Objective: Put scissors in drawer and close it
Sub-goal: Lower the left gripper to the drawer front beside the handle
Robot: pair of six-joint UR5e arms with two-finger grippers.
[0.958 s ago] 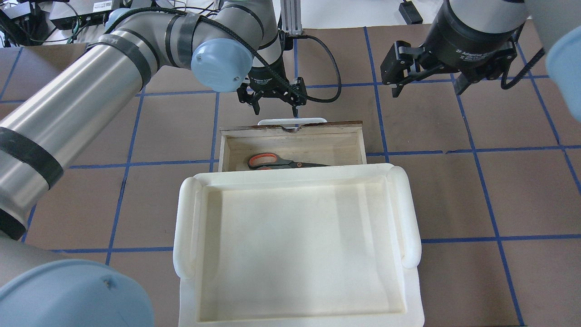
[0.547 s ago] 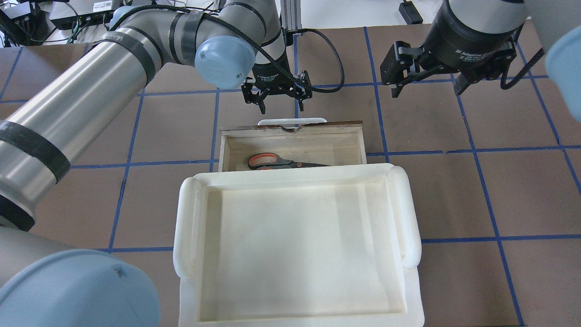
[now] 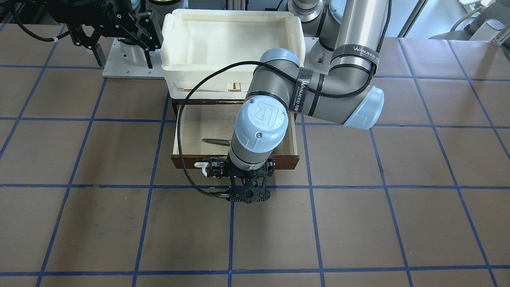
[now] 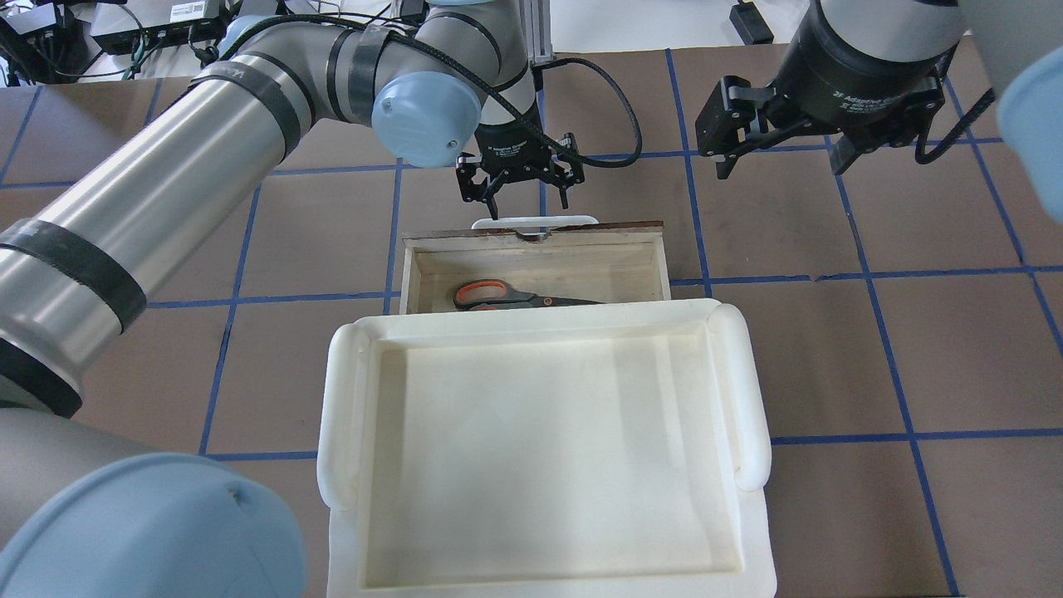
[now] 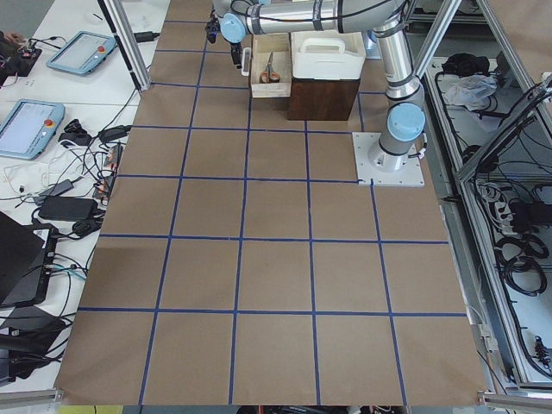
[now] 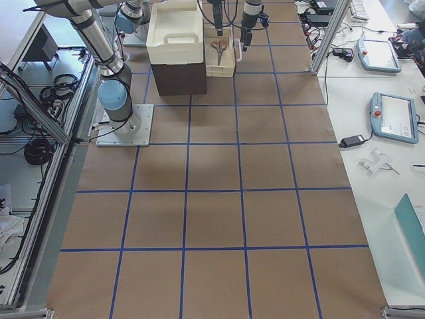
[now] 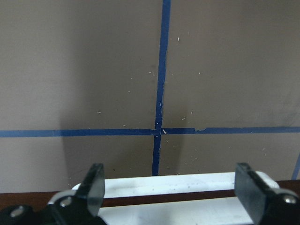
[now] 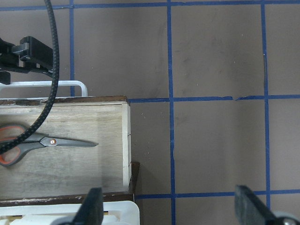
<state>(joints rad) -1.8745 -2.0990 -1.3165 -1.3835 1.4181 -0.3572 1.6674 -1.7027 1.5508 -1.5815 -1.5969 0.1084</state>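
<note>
- Nearest the robot-side edge of the tabletop [image 4: 830, 357], about midway along it, we see the white foam tray [image 4: 540, 448] sitting on a dark brown cabinet [image 6: 178, 78].
- The drawer [image 4: 631, 270] stands pulled out of that cabinet toward the operators' edge, its pale plywood floor open to view.
- The scissors [image 4: 498, 296] lie flat on that floor, close under the tray's overhang. Their handles are toward the robot's left and their blades point right along the drawer's width. We judge that placing them is done and only closing remains.
- We take the scissors to be light, stiff and loose on smooth wood. A sharp shove could make them skate, though they lie below the walls.
- Off the drawer's right side, raised well above the table, hangs the right gripper [image 4: 785, 158], fingers spread and empty.
- On the drawer's front, facing the operators' edge, is the white bar handle [image 4: 535, 222].
- Over that handle sits the left gripper [image 4: 530, 206], splayed wide and gripping nothing. Its wrist camera shows the bar running between the two fingers. We cannot tell whether they touch it.
- We expect the drawer to be rigid and to slide easily. The middle of the bar or the front face looks like the best place to push, since an off-centre push may skew it and make it bind. We would avoid its chipped top edge.
</note>
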